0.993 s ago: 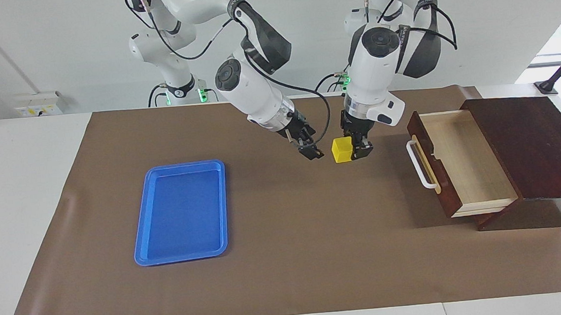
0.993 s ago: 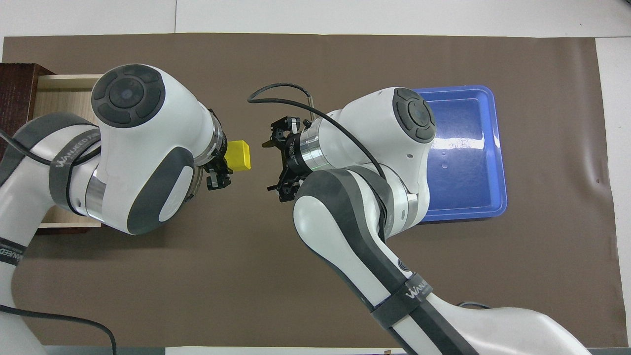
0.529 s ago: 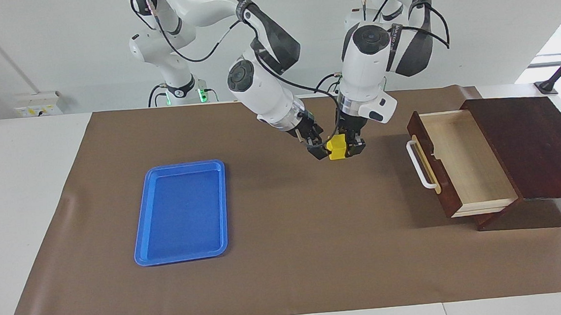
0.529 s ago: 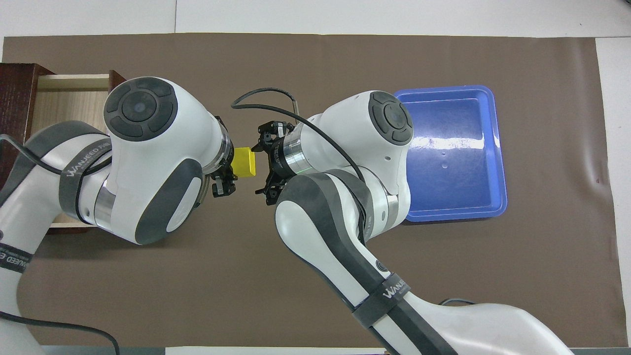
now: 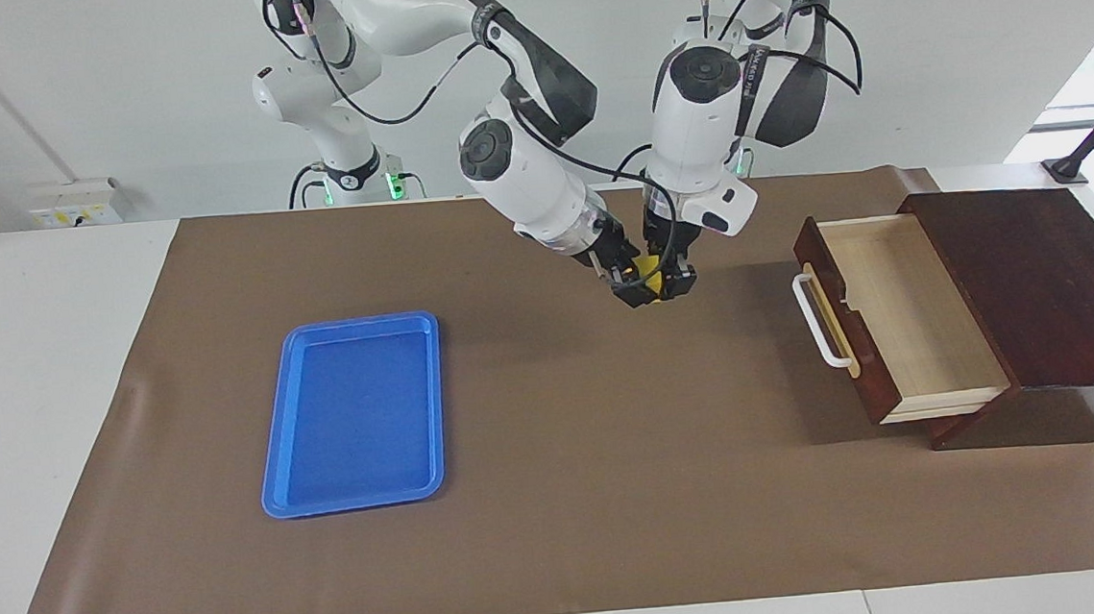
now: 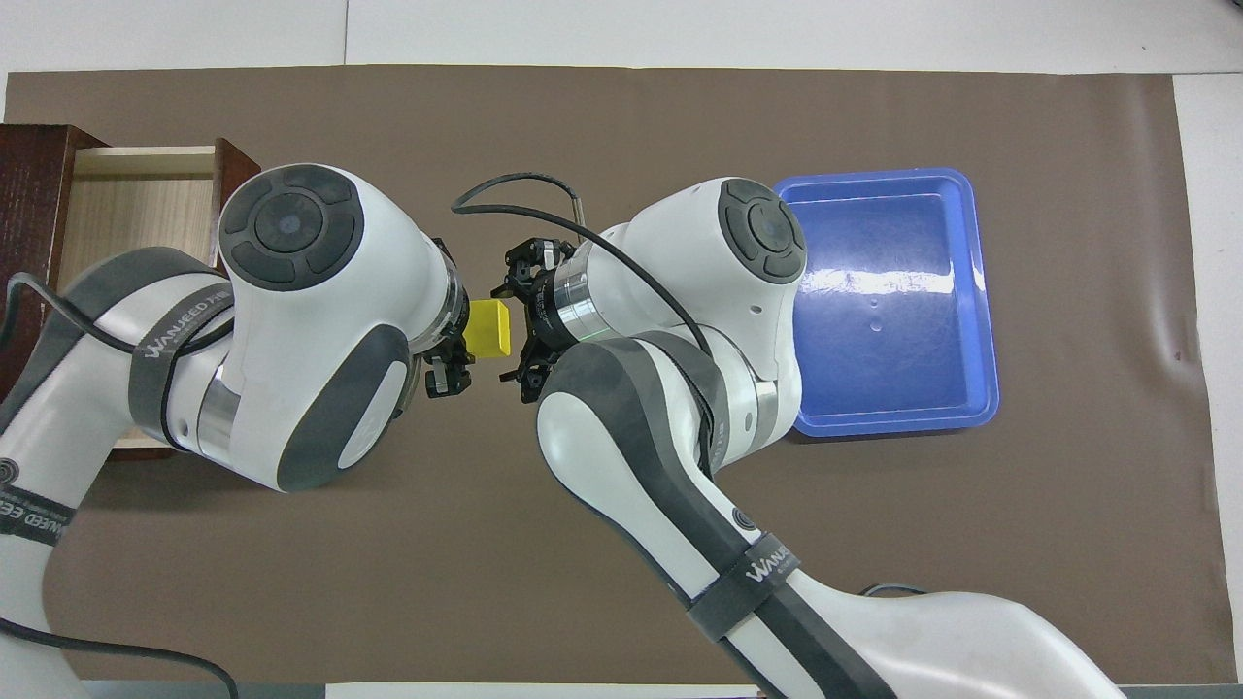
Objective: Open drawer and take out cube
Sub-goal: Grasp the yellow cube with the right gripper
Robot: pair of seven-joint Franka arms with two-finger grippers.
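We see the cube (image 5: 647,265) up in the air over the bare brown mat (image 5: 560,499), roughly mid-table, between the blue tray (image 5: 274,461) and the drawer (image 5: 904,320). The left gripper (image 5: 676,279) is clamped on it, coming down at it from above; in the overhead view the cube (image 6: 488,327) sticks out of that gripper (image 6: 454,335) toward the right arm. The right gripper (image 5: 629,287) is right up against the cube's free side, fingers spread and standing to either side of it; we can't tell whether they touch it. In the overhead view the right gripper (image 6: 515,325) sits just beside the cube, the two grippers facing each other with the cube between them. The drawer stands pulled out of its wooden box (image 5: 1036,282) at the left arm's end of the table, pale inside showing, white handle (image 5: 816,322) toward the tray. The cube is well apart from both drawer and tray.
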